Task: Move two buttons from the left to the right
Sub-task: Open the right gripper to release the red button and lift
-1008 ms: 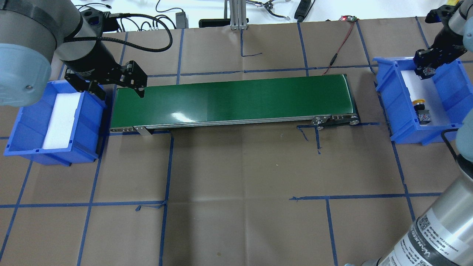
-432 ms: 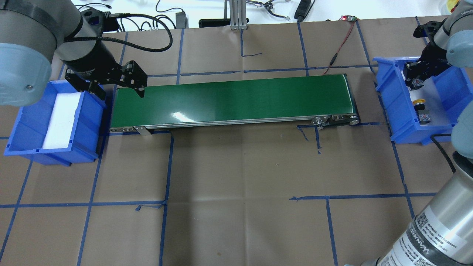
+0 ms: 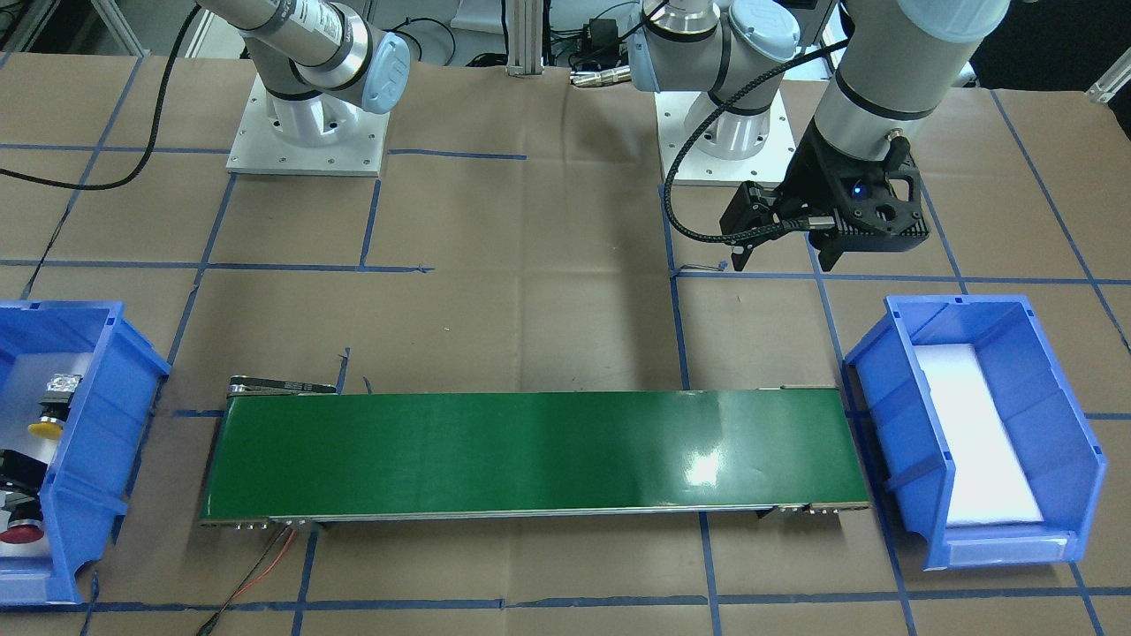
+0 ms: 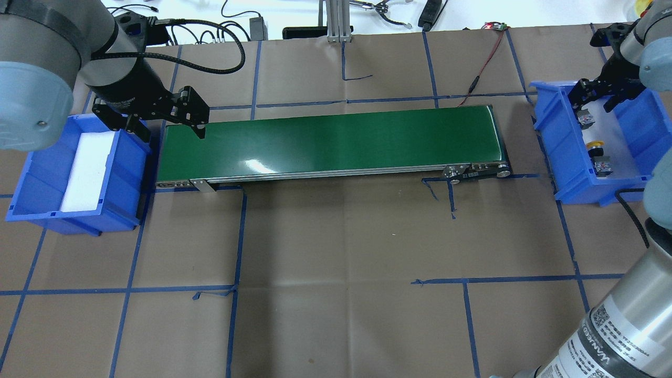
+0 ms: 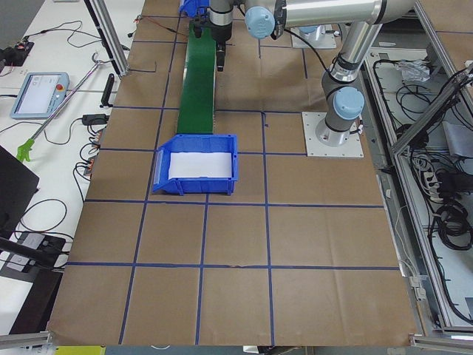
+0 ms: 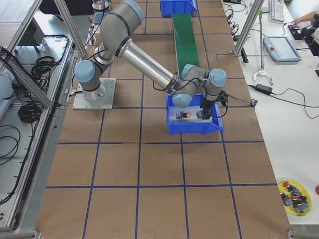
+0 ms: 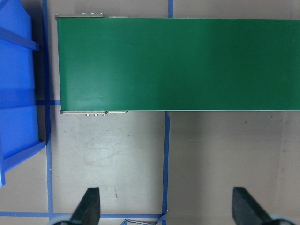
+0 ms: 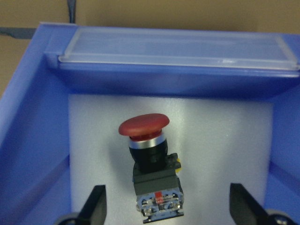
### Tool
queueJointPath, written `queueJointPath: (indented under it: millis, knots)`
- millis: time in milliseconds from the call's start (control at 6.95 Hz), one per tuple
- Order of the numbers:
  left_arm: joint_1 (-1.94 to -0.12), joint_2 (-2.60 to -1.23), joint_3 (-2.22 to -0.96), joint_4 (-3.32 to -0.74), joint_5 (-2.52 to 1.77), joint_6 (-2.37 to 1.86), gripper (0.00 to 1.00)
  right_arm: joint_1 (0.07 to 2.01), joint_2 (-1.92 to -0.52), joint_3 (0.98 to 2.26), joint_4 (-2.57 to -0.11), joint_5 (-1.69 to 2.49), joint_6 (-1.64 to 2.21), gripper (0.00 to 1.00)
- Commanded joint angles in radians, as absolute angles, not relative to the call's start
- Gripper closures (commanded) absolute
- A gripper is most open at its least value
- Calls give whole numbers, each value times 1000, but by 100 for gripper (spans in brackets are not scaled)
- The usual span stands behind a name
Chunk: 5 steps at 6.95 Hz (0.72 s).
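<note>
Brown paper (image 4: 336, 262) gridded with blue tape covers the table nearest us.

At the right, the right gripper (image 4: 596, 103) has come down into the right bin (image 4: 546, 134). A second ago its fingers were clamped on the red button (image 8: 150, 154); they now stand apart. The red button lies on the bin's white foam between them, touching neither. The yellow button (image 4: 598, 155) lies on the same foam, just on the near side.

With both buttons in the right bin, we judge the transport done. Only the withdrawal of the right arm appears to remain.

At the left, no button shows on the foam in the left bin (image 4: 37, 178). The left gripper (image 3: 785, 258) hangs with its fingers apart, holding nothing, by the left end of the conveyor (image 4: 331, 139). No button shows on the green belt between the bins.

Beyond the paper's far edge, a white bench carries cables (image 4: 231, 31) and an aluminium post (image 4: 336, 21).
</note>
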<state>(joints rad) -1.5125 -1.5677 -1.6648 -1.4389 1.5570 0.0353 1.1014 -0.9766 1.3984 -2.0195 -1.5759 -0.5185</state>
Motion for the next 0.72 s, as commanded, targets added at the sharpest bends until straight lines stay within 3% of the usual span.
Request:
queueJointPath:
  millis: [0,144,576]
  knots:
    - [-1513,-1566,-1666,-1439,1557,35,0,1106,-1072,1326,-1976,-1577,-515,0]
    - [-1513,-1566,-1666,-1439,1557,35,0,1147,-1135,1257,-1904,-1575,-499,0]
    - [-1513,-1568,-1666,-1439,1557,34,0,1479,-1227,1253,-1766,-1575,-356,0]
